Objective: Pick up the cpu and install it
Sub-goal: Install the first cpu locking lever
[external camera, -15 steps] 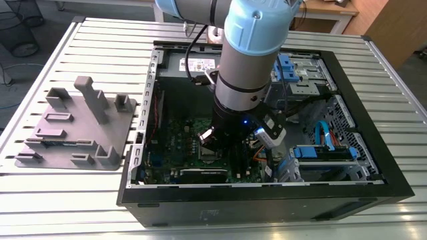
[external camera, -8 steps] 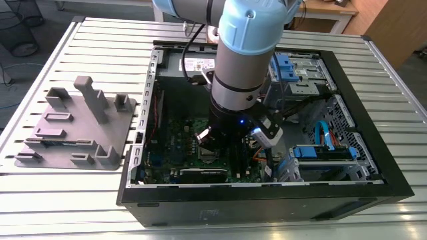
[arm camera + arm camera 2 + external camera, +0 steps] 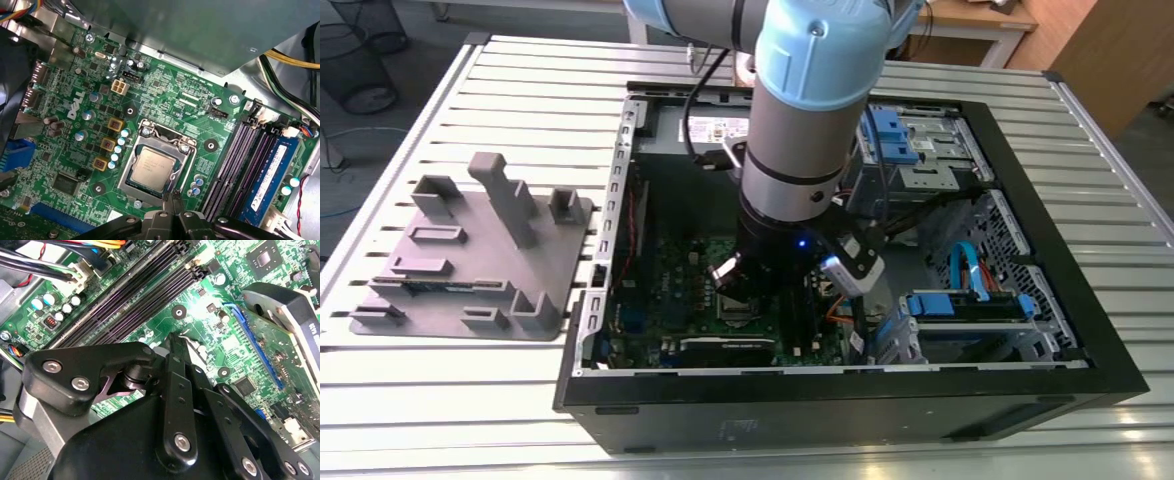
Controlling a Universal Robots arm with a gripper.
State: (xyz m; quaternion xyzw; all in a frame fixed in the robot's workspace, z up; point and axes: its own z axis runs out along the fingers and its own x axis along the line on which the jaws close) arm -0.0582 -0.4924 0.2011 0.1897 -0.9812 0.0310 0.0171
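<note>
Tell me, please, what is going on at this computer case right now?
The robot arm reaches down into the open computer case, its gripper just above the motherboard. In the first wrist view the cpu already lies in the socket frame, and the gripper's fingers are closed together with nothing between them, beside the socket's edge.

In the exterior view the arm [image 3: 794,130] comes down steeply from the top of the picture, its pale blue joint housing above a grey forearm and a black wrist with a small blue light. In both wrist views the gripper [image 3: 173,196] shows as black linkages narrowing to slim fingertips [image 3: 172,340] that press together with nothing between them.
</note>
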